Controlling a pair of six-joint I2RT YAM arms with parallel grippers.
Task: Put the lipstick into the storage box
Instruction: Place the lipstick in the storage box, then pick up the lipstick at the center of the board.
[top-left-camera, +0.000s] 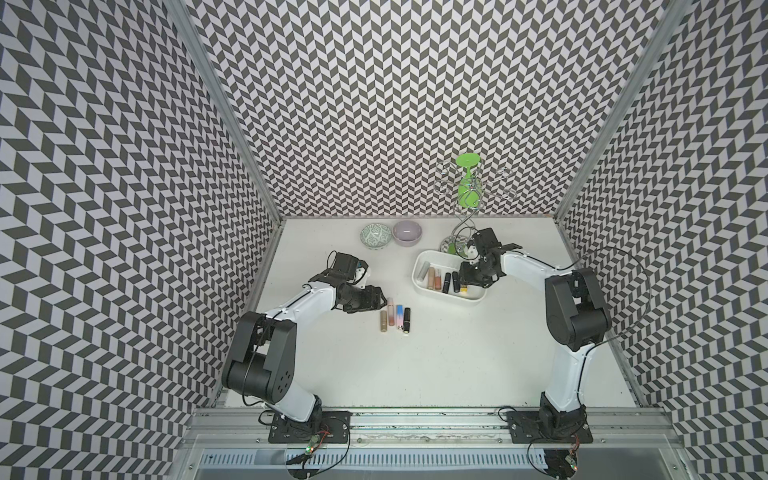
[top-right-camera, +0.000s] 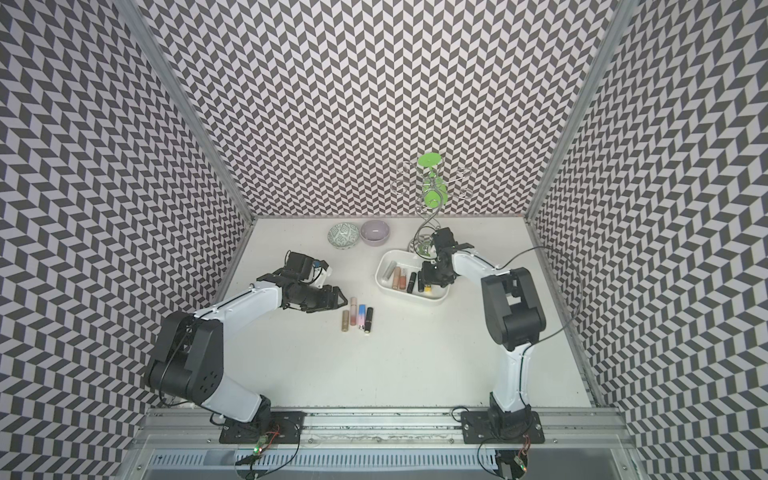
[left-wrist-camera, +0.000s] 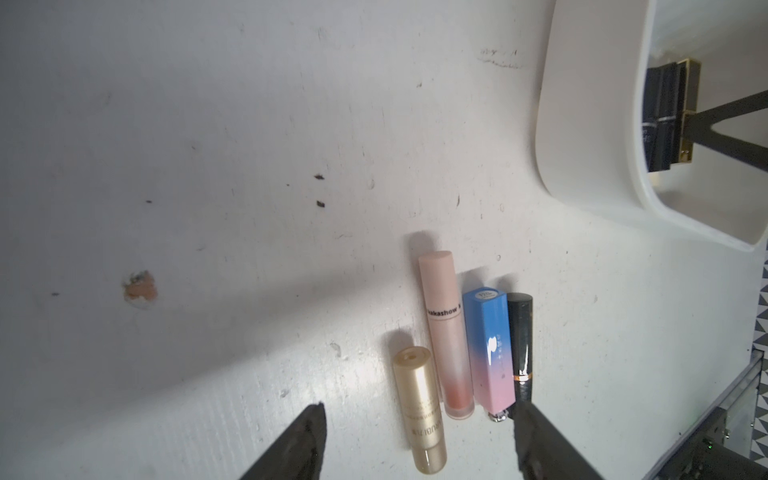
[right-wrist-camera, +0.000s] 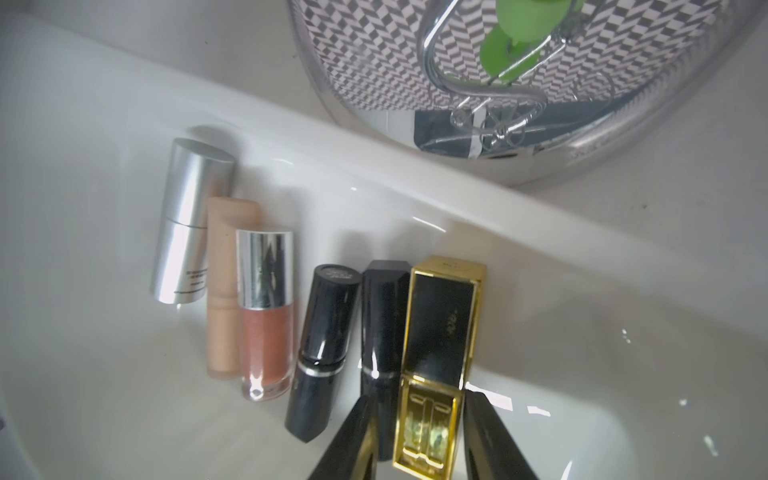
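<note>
Right of centre in both top views, the storage box (top-left-camera: 473, 294) holds six lipsticks lying side by side, with the gold square-cased lipstick (right-wrist-camera: 440, 324) at the end of the row. The right gripper (right-wrist-camera: 419, 397) sits low inside the box. Its fingers are a little apart on either side of that gold case, with a sliver of gap on one side, so this drop-off looks finished. Lower left of the box, four more lie on the table (top-left-camera: 457, 353): a champagne tube (left-wrist-camera: 415, 386), a pink tube (left-wrist-camera: 442, 332), a blue-and-pink case (left-wrist-camera: 488, 353) and a black tube (left-wrist-camera: 521, 332). The left gripper (left-wrist-camera: 419, 411) hangs just left of their far ends, its fingers open but not yet over the row. The next pick seems under way. It calls for centring on one tube, probably an outer one, and narrowing without nudging its close-packed neighbours.
</note>
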